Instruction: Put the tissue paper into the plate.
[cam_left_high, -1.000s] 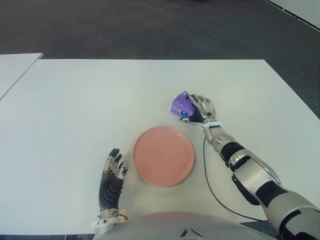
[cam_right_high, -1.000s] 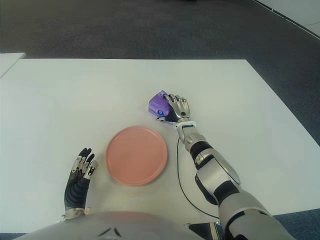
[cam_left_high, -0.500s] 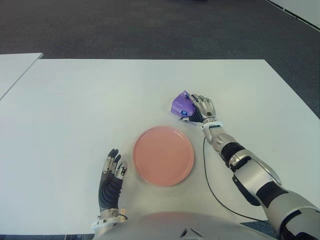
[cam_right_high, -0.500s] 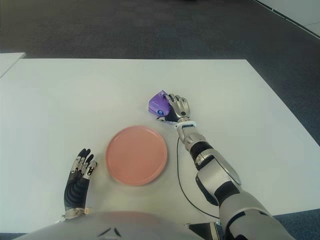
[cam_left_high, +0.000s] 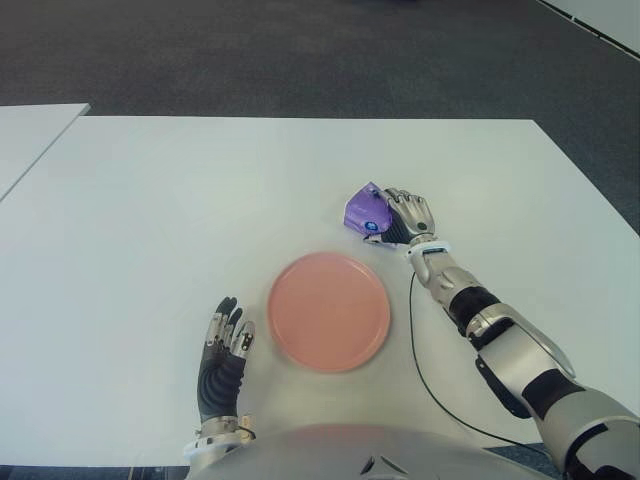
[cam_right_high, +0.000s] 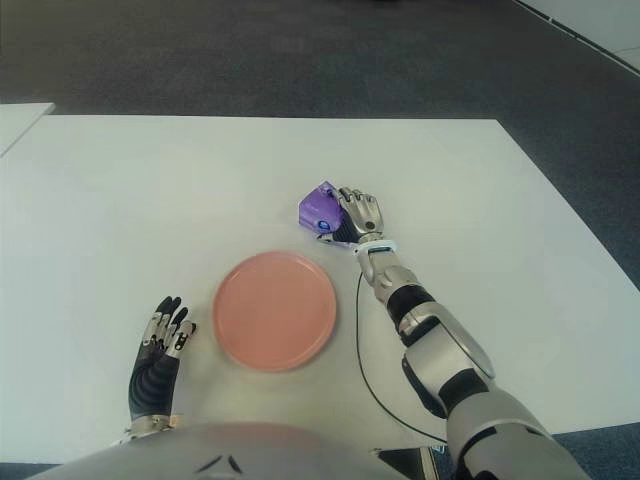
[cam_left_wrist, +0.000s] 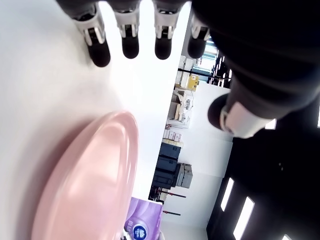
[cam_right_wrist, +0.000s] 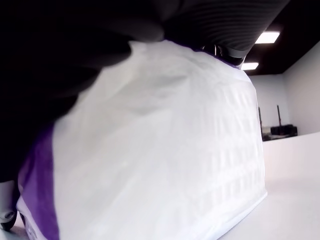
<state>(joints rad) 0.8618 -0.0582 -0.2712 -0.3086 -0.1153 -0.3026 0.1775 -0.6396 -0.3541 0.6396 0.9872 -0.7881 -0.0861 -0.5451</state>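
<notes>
A purple and white tissue pack (cam_left_high: 364, 212) is tilted up off the white table (cam_left_high: 180, 200), just beyond the far right rim of the pink plate (cam_left_high: 328, 312). My right hand (cam_left_high: 400, 220) is shut on the tissue pack from its right side. In the right wrist view the pack (cam_right_wrist: 165, 145) fills the frame against the palm. My left hand (cam_left_high: 225, 345) shows near the table's front edge, left of the plate, fingers spread and holding nothing. The left wrist view shows the plate (cam_left_wrist: 85, 185) close by and the pack (cam_left_wrist: 142, 225) beyond it.
A black cable (cam_left_high: 420, 370) trails over the table beside my right forearm. A second white table (cam_left_high: 25, 140) stands at the far left. Dark carpet (cam_left_high: 300, 50) lies beyond the table's far edge.
The right hand and the tissue pack have shifted very slightly to the right. The left hand has not moved.
</notes>
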